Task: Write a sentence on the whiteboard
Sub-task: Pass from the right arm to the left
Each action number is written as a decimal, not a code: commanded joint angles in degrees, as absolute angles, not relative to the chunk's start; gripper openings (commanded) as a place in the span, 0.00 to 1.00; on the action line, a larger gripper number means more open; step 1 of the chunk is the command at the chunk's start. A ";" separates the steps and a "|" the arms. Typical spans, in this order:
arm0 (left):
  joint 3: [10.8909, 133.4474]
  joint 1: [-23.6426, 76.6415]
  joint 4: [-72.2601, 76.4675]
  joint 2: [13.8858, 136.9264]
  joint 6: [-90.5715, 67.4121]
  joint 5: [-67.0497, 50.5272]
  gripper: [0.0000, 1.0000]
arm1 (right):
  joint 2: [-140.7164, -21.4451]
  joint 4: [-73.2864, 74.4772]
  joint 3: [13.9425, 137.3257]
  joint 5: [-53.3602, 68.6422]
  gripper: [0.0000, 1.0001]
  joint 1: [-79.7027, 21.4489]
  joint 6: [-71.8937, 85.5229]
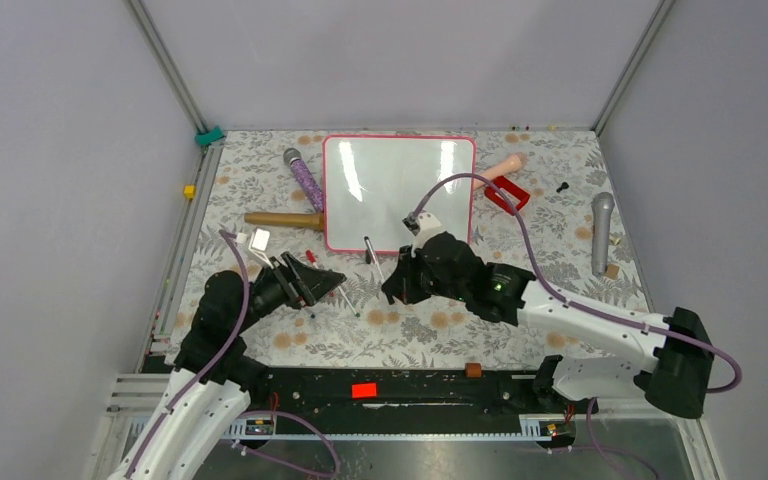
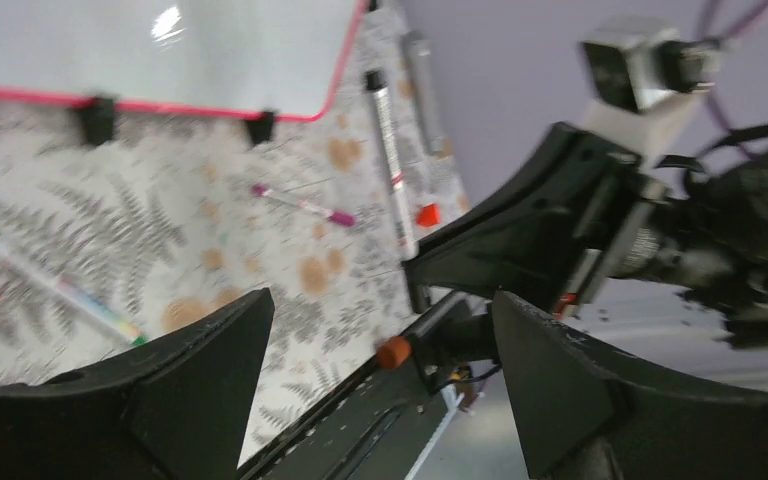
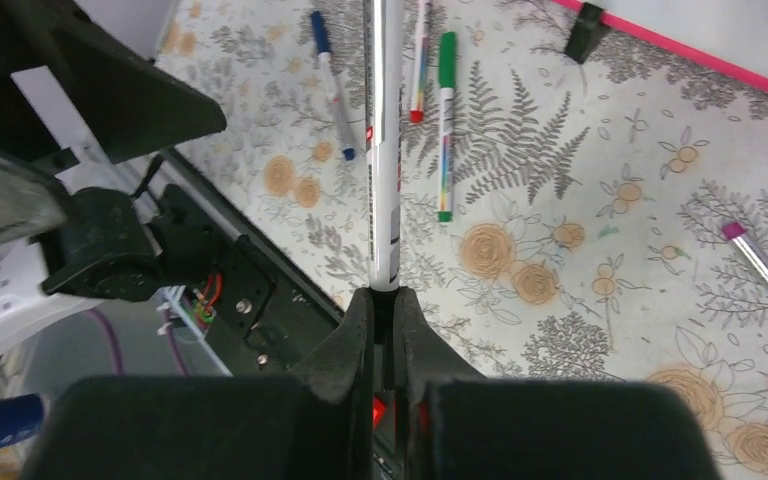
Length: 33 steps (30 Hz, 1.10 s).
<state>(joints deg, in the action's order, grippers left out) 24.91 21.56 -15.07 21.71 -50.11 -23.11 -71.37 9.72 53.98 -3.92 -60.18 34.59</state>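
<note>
Overhead, the whiteboard [image 1: 398,192] sat at the upper centre of the frame on a floral tablecloth [image 1: 440,330]. Its glossy face showed white with streaks of glare inside the pink-red frame.

The right gripper [image 3: 385,296] was clamped on the lower end of a white marker [image 3: 381,150]. The marker ran straight up from the fingers to the top edge of the right wrist view. In the top view this gripper sat just below the board's lower edge, near its middle.

The left gripper [image 2: 380,300] had its jaws spread wide with nothing between them. In the top view it sat left of the right gripper, below the board's lower left corner.

Loose markers lay on the cloth in the right wrist view:
- a green marker [image 3: 446,120] just right of the held marker;
- a red-tipped marker [image 3: 419,60] between those two;
- a blue-capped marker [image 3: 328,60] to the left;
- a magenta-capped marker [image 3: 760,262] at the right edge.

A black foot [image 3: 584,30] of the board showed at the upper right.

In the top view, a purple microphone [image 1: 303,178] and a brown wooden rod [image 1: 282,219] lay left of the board. A red frame-shaped block [image 1: 507,193] lay just beside its right edge, and a grey microphone [image 1: 601,228] lay farther right.
</note>
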 commanded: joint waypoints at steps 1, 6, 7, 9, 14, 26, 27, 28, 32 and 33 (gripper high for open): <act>25.70 22.65 3.11 20.94 -56.59 -30.55 0.81 | -65.34 1.24 51.82 4.77 0.00 -59.54 34.62; 25.43 27.26 10.92 25.98 -58.94 -29.29 0.77 | -64.89 1.14 52.21 10.33 0.00 -59.51 34.06; 25.83 28.73 11.01 26.60 -58.37 -28.22 0.75 | -64.86 1.04 52.31 10.70 0.00 -59.51 34.20; 26.71 31.31 11.22 28.64 -57.34 -26.42 0.70 | -64.74 0.56 52.38 11.15 0.00 -59.52 34.40; 28.06 34.64 11.38 32.03 -56.35 -23.84 0.65 | -65.09 -1.54 52.71 14.11 0.00 -59.50 34.79; 29.36 35.40 9.78 32.42 -52.30 -21.70 0.00 | -66.15 -1.84 52.01 19.18 0.04 -59.50 34.92; 29.99 35.40 8.88 32.57 -51.05 -21.86 0.00 | -66.28 -1.66 52.09 19.91 0.13 -59.50 34.77; 30.85 35.42 8.06 32.69 -49.57 -22.39 0.00 | -66.20 -1.14 52.24 20.33 0.21 -59.48 34.57; 34.06 35.41 2.56 32.97 -42.32 -23.90 0.00 | -63.58 2.70 52.78 17.96 0.40 -59.38 33.51; 34.18 35.36 2.25 32.96 -40.96 -24.77 0.00 | -62.73 3.47 52.99 17.33 0.42 -59.01 33.28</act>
<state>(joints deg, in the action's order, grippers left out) 29.89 35.51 3.44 33.19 -49.32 -23.51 -65.84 0.34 51.16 17.43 -59.53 34.46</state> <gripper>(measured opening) 0.110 0.384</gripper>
